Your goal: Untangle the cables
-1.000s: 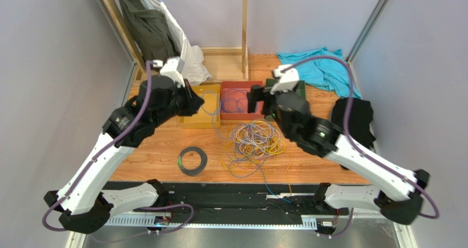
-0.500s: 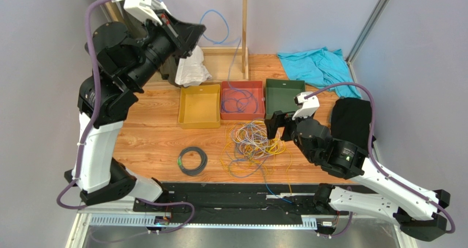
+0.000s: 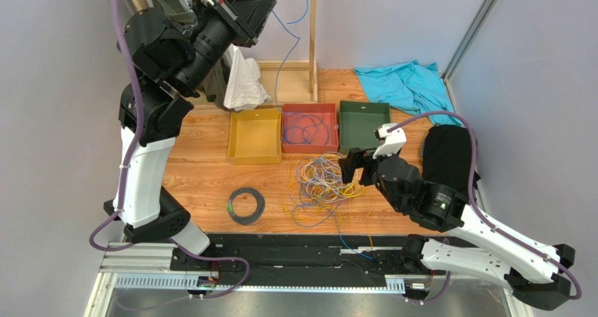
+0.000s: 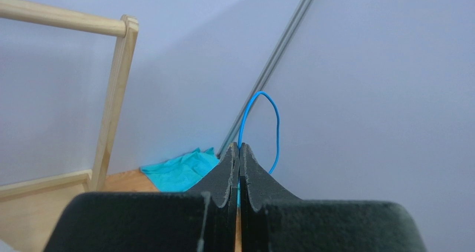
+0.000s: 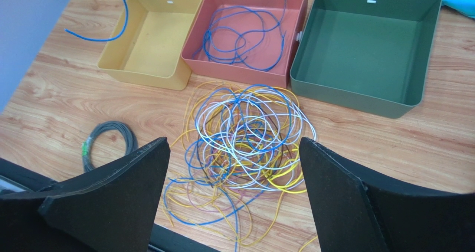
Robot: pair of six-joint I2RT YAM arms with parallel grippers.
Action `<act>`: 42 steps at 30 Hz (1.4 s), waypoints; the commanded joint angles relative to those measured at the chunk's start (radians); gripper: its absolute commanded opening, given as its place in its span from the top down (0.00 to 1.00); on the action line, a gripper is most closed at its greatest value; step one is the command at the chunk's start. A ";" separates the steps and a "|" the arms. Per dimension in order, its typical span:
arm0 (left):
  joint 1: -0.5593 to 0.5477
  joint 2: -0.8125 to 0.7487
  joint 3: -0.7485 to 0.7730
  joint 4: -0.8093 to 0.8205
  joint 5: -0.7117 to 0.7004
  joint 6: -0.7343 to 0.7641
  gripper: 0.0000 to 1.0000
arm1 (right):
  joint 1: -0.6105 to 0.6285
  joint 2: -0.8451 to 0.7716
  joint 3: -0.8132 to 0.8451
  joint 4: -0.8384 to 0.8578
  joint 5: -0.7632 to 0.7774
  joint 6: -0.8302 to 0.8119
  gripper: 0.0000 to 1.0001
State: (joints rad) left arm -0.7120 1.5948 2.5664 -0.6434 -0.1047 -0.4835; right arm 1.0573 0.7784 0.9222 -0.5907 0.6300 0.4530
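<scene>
A tangle of blue, white and yellow cables [image 3: 324,180] lies on the wooden table in front of the trays; it also shows in the right wrist view [image 5: 245,140]. My left gripper [image 3: 265,5] is raised high at the back left, shut on a blue cable [image 3: 286,44] that hangs down past the wooden post; in the left wrist view the cable [image 4: 259,104] loops out above the closed fingertips [image 4: 240,147]. My right gripper [image 3: 351,164] is open and empty just right of the tangle. The red tray [image 3: 309,143] holds blue cables.
A yellow tray [image 3: 238,152] and a green tray [image 3: 365,124] flank the red one. A grey coiled cable [image 3: 246,205] lies front left. A teal cloth [image 3: 403,86], a black cloth [image 3: 449,152], a white bag [image 3: 242,82] and a wooden post [image 3: 312,37] are at the back.
My left arm swung up from the yellow tray to high at the back, lifting the blue cable. My right gripper drew back from the red tray to the tangle's right side.
</scene>
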 commanded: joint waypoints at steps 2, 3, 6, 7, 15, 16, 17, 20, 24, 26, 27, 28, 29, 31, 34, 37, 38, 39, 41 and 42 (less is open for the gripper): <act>0.003 0.024 -0.081 0.039 -0.061 0.040 1.00 | 0.004 -0.103 0.017 -0.035 0.025 0.030 0.09; 0.005 0.046 -0.087 0.028 -0.070 0.040 1.00 | 0.004 -0.116 0.023 -0.052 0.030 0.027 0.09; 0.025 0.091 -0.097 0.001 -0.073 0.034 1.00 | 0.004 -0.146 0.029 -0.075 0.053 0.013 0.09; 0.035 0.099 -0.103 0.001 -0.073 0.031 1.00 | 0.003 -0.151 0.029 -0.078 0.060 0.012 0.09; 0.108 0.194 -0.126 0.016 -0.101 -0.013 1.00 | 0.003 -0.217 0.000 -0.092 0.125 -0.005 0.09; 0.126 0.200 -0.129 0.021 -0.096 -0.026 1.00 | 0.004 -0.222 -0.005 -0.093 0.129 -0.013 0.09; 0.132 0.205 -0.140 0.025 -0.081 -0.030 1.00 | 0.003 -0.232 -0.009 -0.100 0.143 -0.014 0.09; 0.143 0.209 -0.193 0.054 -0.078 -0.029 1.00 | 0.003 -0.249 -0.020 -0.101 0.166 -0.036 0.08; 0.143 0.202 -0.296 0.091 -0.046 -0.046 1.00 | 0.003 -0.252 -0.026 -0.100 0.183 -0.059 0.08; 0.143 0.191 -0.377 0.111 -0.026 -0.066 1.00 | 0.003 -0.246 -0.028 -0.100 0.186 -0.068 0.08; 0.144 0.174 -0.403 0.128 -0.024 -0.070 1.00 | 0.004 -0.246 -0.026 -0.100 0.185 -0.069 0.08; 0.143 0.165 -0.432 0.137 -0.024 -0.079 1.00 | 0.003 -0.246 -0.029 -0.101 0.185 -0.071 0.08; 0.143 0.151 -0.489 0.151 -0.027 -0.081 1.00 | 0.003 -0.246 -0.029 -0.100 0.185 -0.071 0.08; 0.143 0.114 -0.535 0.185 -0.038 -0.079 1.00 | 0.003 -0.248 -0.036 -0.101 0.185 -0.070 0.08; 0.143 0.077 -0.575 0.198 -0.050 -0.069 1.00 | 0.003 -0.246 -0.037 -0.100 0.183 -0.065 0.08; 0.144 0.059 -0.555 0.199 -0.059 -0.060 1.00 | 0.003 -0.243 -0.039 -0.092 0.177 -0.062 0.08; 0.143 0.059 -0.528 0.199 -0.058 -0.058 1.00 | 0.003 -0.240 -0.039 -0.089 0.175 -0.062 0.08; 0.143 0.059 -0.511 0.192 -0.059 -0.056 1.00 | 0.004 -0.240 -0.036 -0.089 0.175 -0.060 0.08; 0.143 0.068 -0.450 0.180 -0.056 -0.052 1.00 | 0.003 -0.235 -0.029 -0.089 0.172 -0.059 0.08; 0.143 0.071 -0.431 0.168 -0.058 -0.050 1.00 | 0.003 -0.234 -0.029 -0.087 0.172 -0.060 0.08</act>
State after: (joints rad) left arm -0.5678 1.7287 2.0117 -0.5297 -0.1562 -0.5442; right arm 1.0573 0.5377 0.8898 -0.7006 0.7925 0.4015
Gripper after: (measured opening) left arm 0.008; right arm 0.920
